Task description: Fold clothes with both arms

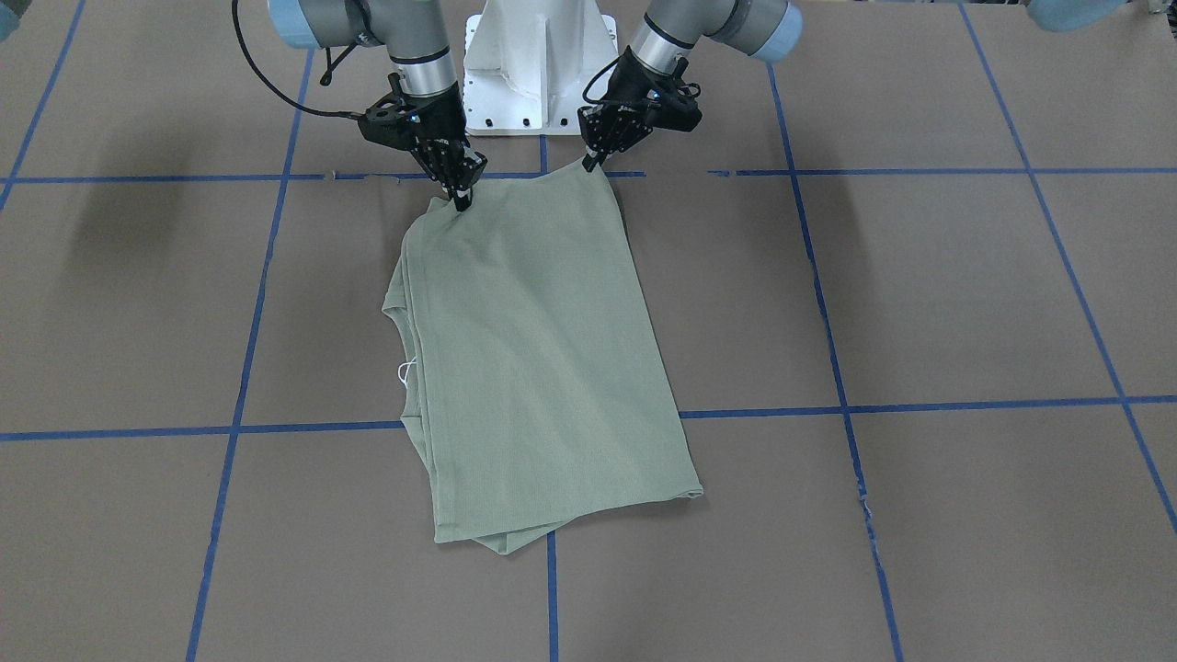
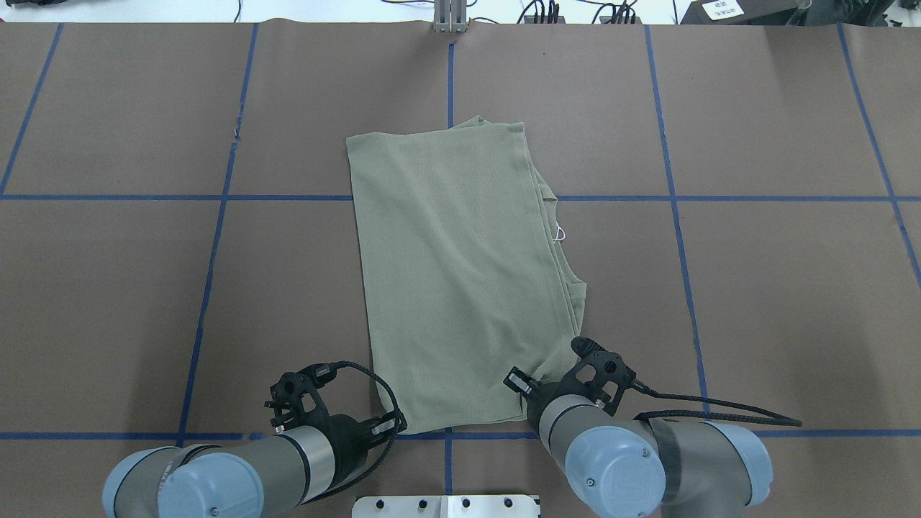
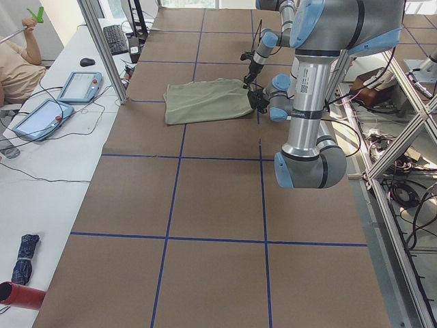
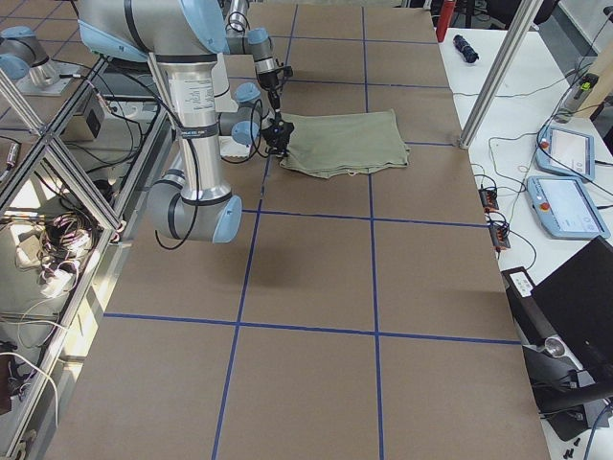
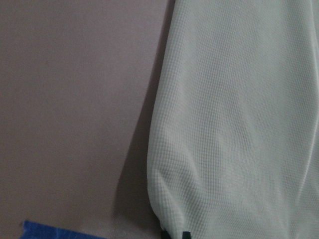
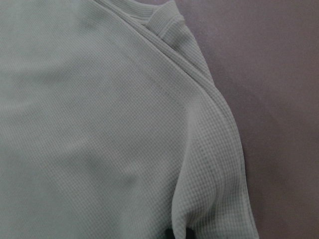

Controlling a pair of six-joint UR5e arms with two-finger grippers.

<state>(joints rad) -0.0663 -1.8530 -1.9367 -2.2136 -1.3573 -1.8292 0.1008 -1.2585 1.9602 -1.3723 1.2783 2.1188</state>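
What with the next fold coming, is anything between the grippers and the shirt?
Nothing visible: the left gripper and the right gripper each pinch a corner of the shirt directly.

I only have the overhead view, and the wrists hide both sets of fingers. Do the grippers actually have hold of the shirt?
Observer: In the front-facing view, the right gripper is closed on a shirt corner nearest the robot's base, and the fabric puckers up to it.
Operator: And the left?
Observer: The left gripper pinches the other corner on that side, right by the blue tape line.
Operator: Is that edge lifted?
Observer: The left wrist view shows a dark shadow beside the edge, so it looks slightly raised.
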